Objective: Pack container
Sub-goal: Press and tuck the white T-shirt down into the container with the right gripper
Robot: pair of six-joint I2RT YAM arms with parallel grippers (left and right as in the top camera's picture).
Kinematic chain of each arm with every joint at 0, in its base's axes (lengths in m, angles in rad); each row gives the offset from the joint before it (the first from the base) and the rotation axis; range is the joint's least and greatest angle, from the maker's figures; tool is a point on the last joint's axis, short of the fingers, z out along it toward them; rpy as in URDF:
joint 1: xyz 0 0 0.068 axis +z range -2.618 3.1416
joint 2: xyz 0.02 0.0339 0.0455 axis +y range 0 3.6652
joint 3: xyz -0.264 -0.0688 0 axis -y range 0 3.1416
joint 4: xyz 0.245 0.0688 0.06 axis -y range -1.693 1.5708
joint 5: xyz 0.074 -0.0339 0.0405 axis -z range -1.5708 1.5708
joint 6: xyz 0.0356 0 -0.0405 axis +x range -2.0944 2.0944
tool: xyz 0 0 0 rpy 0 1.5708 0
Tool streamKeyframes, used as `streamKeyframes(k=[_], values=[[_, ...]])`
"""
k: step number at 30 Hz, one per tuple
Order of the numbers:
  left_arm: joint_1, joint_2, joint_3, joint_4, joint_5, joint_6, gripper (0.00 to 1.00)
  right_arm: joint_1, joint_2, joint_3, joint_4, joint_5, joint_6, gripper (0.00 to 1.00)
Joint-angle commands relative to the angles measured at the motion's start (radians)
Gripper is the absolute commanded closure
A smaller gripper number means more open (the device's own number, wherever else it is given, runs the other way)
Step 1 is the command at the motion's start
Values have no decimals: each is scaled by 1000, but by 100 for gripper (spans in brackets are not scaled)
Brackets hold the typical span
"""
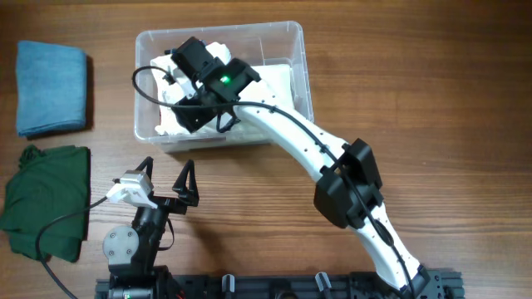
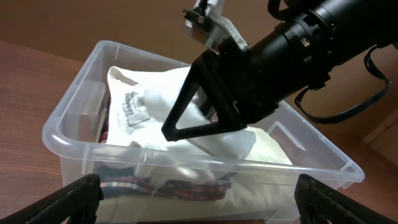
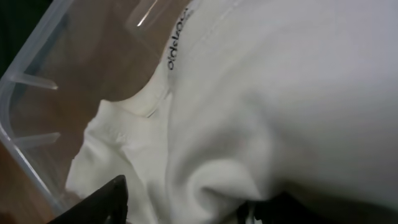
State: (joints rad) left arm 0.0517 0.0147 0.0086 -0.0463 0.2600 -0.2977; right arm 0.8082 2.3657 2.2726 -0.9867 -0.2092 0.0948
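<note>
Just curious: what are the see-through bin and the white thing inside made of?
The container looks like clear, glossy plastic: its walls show what is inside. The white garment seems soft, matte fabric, perhaps cotton: it creases and shows stitched seams.

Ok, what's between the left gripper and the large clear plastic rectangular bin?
Only bare wooden table, shown in the overhead view, lies between the left gripper and the clear plastic container.

Table: brown wood-grain tabletop (image 1: pixel 416 83), grain running side to side.
Backdrop: plain brown surface (image 2: pixel 93 18) beyond the table.
Light: even, soft.
</note>
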Motion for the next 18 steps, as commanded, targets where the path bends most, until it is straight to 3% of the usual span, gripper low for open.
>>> streamKeyframes(k=[1,12,18], values=[[-5,0,-3,-6,-3,2,0,-37,-38,7,10,-9,11,21],[-5,0,-3,-6,-3,2,0,-157,-131,7,-90,11,13,7],[-5,0,-3,-6,-3,2,0,-172,-130,6,72,5,-107,7]])
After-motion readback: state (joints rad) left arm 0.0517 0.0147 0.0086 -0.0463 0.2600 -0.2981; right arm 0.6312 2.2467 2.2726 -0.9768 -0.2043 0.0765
